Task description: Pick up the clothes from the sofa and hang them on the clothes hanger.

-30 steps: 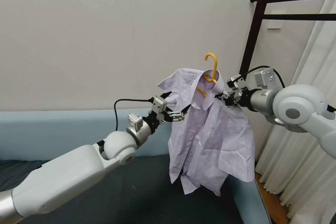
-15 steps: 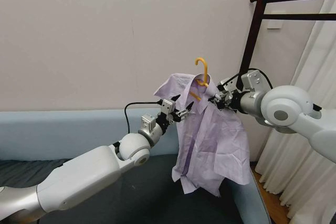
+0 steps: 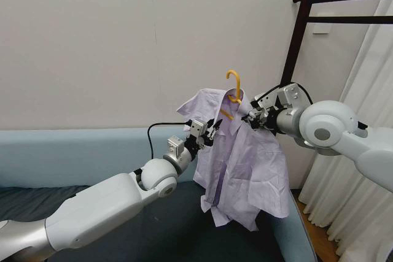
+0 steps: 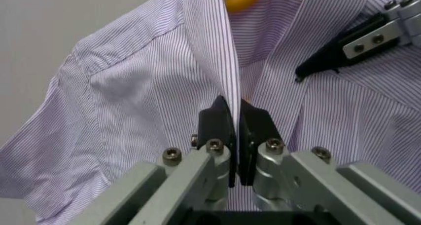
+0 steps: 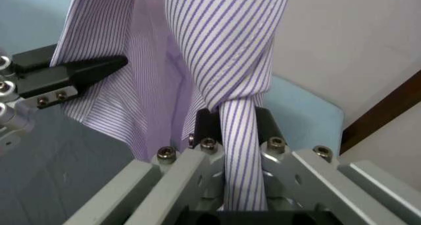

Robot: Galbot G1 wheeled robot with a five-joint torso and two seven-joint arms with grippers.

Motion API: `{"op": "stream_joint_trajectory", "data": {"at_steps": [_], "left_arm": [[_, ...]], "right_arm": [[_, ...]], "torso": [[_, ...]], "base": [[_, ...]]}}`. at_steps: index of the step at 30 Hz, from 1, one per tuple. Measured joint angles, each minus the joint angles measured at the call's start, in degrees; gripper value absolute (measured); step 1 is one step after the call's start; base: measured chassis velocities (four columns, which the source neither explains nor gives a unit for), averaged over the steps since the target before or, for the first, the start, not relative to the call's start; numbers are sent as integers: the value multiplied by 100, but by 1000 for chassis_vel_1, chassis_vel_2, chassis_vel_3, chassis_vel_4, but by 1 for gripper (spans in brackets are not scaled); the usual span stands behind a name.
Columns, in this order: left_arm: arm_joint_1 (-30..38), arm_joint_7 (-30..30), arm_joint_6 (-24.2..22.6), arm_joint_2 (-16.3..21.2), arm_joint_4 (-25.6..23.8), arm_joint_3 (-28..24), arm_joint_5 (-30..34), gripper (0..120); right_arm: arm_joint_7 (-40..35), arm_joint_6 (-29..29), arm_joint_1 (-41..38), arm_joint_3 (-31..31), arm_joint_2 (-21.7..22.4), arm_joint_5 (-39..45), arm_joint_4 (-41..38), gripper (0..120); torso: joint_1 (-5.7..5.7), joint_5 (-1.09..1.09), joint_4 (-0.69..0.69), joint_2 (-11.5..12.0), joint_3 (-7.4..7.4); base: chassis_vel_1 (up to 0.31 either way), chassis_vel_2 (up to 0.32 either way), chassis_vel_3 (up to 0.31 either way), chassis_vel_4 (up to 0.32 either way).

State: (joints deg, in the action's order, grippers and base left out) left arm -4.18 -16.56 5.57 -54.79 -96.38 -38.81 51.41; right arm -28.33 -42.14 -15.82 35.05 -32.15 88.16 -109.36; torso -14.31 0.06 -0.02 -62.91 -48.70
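1. At the centre of the head view, up in mid-air: a lilac striped shirt [image 3: 245, 170] draped over a yellow hanger [image 3: 233, 85], hook uppermost (collar folded round the hanger's neck).
2. Reaching in from the lower left: the left gripper [image 3: 212, 132], pressed together on the shirt's front edge just below the collar. In the left wrist view, black fingertips [image 4: 217, 124] pinching that strip of cloth, with no gap visible between them.
3. Reaching in from the right edge: the right gripper [image 3: 249, 118], at the shirt's shoulder just right of the hanger. In the right wrist view, clamped on a bunched, twisted band of striped cloth running down between the jaws.
4. Both grippers near each other, one on either side of the collar, not touching.
5. Below and behind the shirt: a pale blue sofa [image 3: 73, 148] with a dark seat, the shirt's hem hanging in front of that seat at lower centre.
6. In the upper right: a dark wooden clothes rack [image 3: 299, 35], well apart from the hanger's hook. Along the right edge, a white curtain [image 3: 368, 108].
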Motion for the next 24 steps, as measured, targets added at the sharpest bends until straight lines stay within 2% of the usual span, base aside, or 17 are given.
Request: {"op": "stream_joint_trajectory", "data": {"at_steps": [6, 9, 15, 18, 20, 21, 22, 24], "left_arm": [[68, -246, -220, 38, -199, 12, 171, 0], [11, -429, -468, 138, -515, 67, 424, 0], [-53, -661, -659, 190, -612, 70, 300, 0], [26, -746, -771, 181, -555, 66, 117, 8], [134, -790, -829, 229, -524, 65, 7, 18], [162, -841, -897, 279, -576, 67, -10, 23], [162, -841, -897, 279, -576, 67, -10, 23], [149, -933, -1065, 399, -805, 107, -61, 33]], "right_arm": [[-29, 1, -14, -15, 18, 71, 3, 2], [-66, 0, 31, -74, 34, 105, 4, 2], [-104, 0, 120, -160, 29, 137, 9, 2], [-167, 1, 155, -225, -7, 197, 21, 2], [-269, 1, 158, -285, -49, 320, 73, 2], [-341, 1, 159, -311, -63, 406, 96, 2], [-341, 1, 159, -311, -63, 406, 96, 2], [-459, 1, 182, -386, -69, 544, 132, 2]], "torso": [[0, 0, 0, 0, 0], [0, 0, 0, -1, 0], [0, 0, 0, 0, 0], [0, 0, 0, 0, 0], [0, 0, -1, 0, 0], [0, 0, -1, 0, 0], [0, 0, -1, 0, 0], [0, 0, 0, 0, 0]], "base": [[0, 0, 0, 0], [0, 0, 0, 0], [0, 0, 0, 0], [0, 0, 0, 0], [0, 0, 0, 0], [0, 0, 0, 0], [0, 0, 0, 0], [0, 0, 0, 0]]}}
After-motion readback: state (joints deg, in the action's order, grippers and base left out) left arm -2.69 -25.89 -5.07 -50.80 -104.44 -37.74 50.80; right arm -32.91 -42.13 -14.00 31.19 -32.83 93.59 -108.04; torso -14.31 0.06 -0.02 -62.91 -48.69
